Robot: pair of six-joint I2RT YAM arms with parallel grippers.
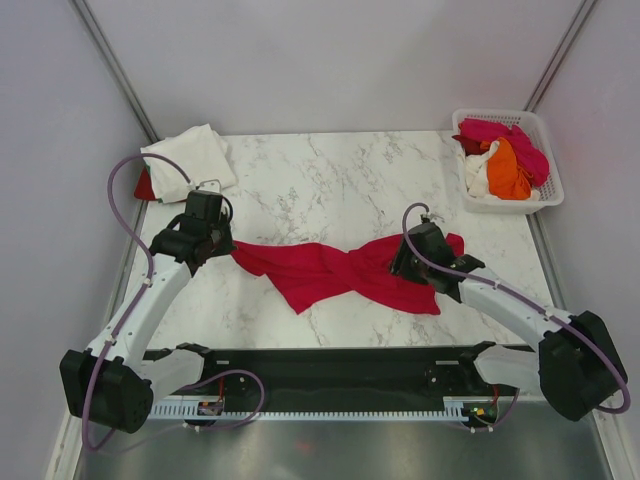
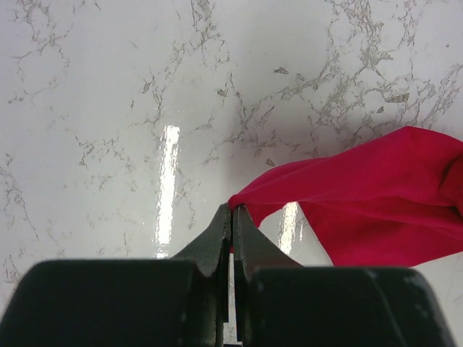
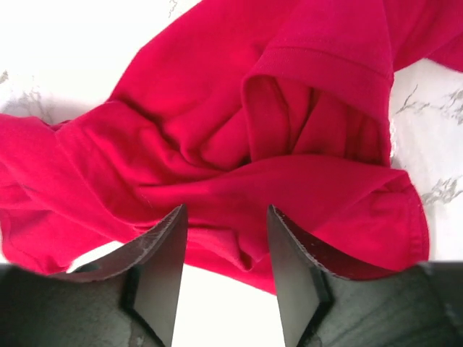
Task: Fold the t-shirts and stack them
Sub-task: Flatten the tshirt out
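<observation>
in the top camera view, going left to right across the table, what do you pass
cream-white t-shirt at the far left → crimson-red t-shirt stretched across the middle → white lattice basket at the far right, with a pile of shirts inside it

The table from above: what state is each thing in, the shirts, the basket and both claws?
crimson t-shirt, unfolded, twisted into a long strip.
cream-white t-shirt, looks folded, far left corner.
basket, holding crumpled pink, orange and white shirts.
left gripper, shut on the crimson t-shirt's corner.
right gripper, open over the crimson t-shirt.
</observation>
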